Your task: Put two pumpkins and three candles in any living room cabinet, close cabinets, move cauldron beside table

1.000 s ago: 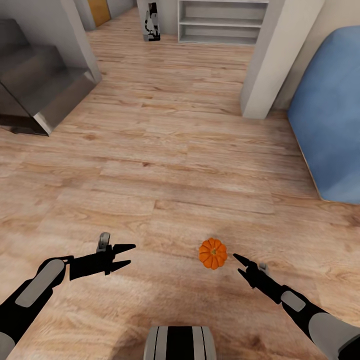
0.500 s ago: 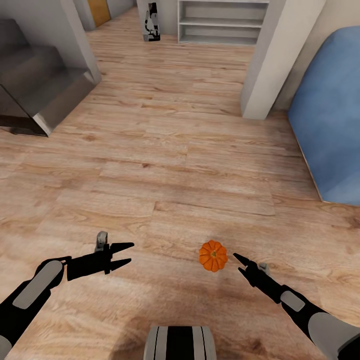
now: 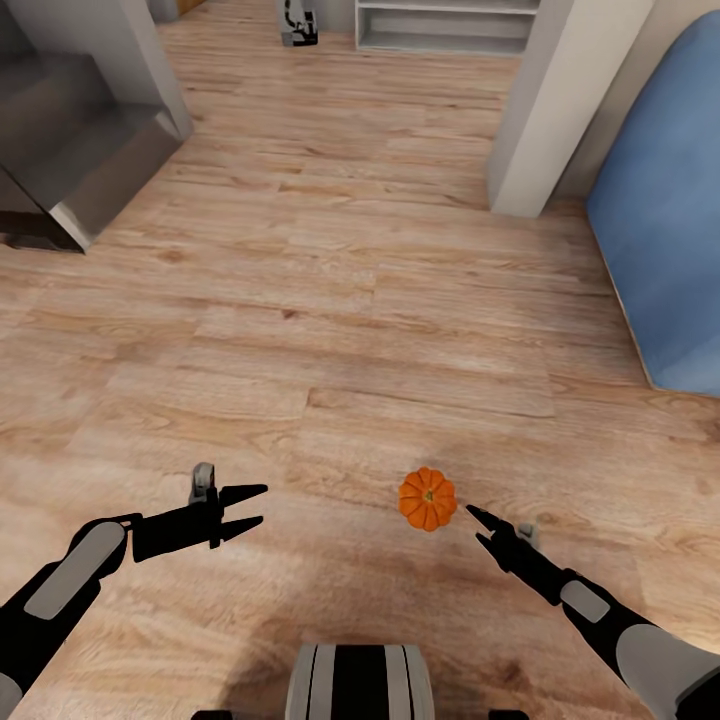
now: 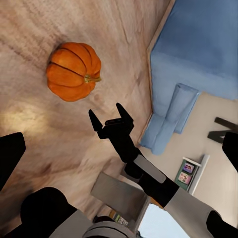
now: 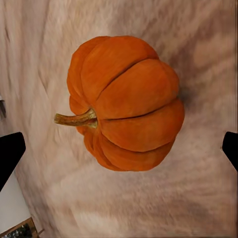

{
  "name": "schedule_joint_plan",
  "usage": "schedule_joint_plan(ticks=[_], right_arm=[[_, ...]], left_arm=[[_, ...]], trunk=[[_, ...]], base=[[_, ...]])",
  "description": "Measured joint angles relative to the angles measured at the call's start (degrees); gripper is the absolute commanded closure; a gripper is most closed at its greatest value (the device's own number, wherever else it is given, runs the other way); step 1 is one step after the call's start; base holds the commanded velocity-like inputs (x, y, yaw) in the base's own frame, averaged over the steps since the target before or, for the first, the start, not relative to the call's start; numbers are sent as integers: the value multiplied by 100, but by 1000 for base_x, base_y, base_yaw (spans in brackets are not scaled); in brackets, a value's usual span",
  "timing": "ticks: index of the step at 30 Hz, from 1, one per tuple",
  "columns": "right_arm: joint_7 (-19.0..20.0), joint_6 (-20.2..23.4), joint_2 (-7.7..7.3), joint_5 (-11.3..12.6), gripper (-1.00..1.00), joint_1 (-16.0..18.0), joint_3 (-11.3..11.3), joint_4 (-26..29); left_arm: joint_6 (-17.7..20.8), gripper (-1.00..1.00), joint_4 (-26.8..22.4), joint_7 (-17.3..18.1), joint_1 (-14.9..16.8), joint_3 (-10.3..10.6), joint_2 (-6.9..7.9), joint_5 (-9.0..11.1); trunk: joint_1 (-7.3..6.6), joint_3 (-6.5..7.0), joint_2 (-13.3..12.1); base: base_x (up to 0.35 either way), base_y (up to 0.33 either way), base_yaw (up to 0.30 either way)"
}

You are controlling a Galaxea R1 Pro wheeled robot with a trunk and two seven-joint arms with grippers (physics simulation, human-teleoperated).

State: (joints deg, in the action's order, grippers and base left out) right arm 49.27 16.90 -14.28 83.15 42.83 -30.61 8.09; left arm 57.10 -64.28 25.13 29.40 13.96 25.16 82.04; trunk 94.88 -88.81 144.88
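Reaching low over the wood floor (image 3: 330,300), the robot's right hand (image 3: 478,528) points at a small orange pumpkin (image 3: 427,498) that sits on the boards just ahead of its fingertips, stem up; in the right wrist view the pumpkin (image 5: 126,101) lies centred between the two dark finger tips at the frame's edges, with clear floor on either side, so nothing is touching it yet; the risk from here, as a judgement, is that a round, ribbed body on smooth boards rolls away if one finger arrives first or the hand comes in off-centre, and a closing pinch set too high on the curve could squeeze it out and send it skidding toward the blue sofa (image 3: 665,230) or off across the floor; a grip taken low and square across the widest part looks safer. The right hand is spread wide and holds nothing; the left hand (image 3: 255,508) hangs well apart from the pumpkin on the other side, its fingers spread just as wide and equally unladen; the left wrist view shows the pumpkin (image 4: 73,71) on the floor beyond the right hand (image 4: 106,115), the two near but not in contact.
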Motion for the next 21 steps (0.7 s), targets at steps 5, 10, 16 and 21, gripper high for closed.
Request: schedule_joint_plan(ticks=[5, 10, 16, 21], right_arm=[[13, 0, 11, -6, -100, 3, -8, 8], [11, -2, 20, -15, -100, 3, -14, 9], [-1, -2, 29, -18, -100, 3, -16, 9], [-34, 6, 35, -17, -100, 4, -14, 9]], left_arm=[[0, -100, -3, 1, 0, 1, -4, 0], [6, -100, -9, 1, 0, 3, -7, 4], [2, -100, -9, 26, 0, 8, -7, 0], [0, -100, -9, 146, 0, 9, -1, 1]], trunk=[[13, -111, 7], [18, -156, 10], [28, -244, 15], [28, -245, 15]], base=[[0, 0, 0], [0, 0, 0], [0, 0, 0], [0, 0, 0]])
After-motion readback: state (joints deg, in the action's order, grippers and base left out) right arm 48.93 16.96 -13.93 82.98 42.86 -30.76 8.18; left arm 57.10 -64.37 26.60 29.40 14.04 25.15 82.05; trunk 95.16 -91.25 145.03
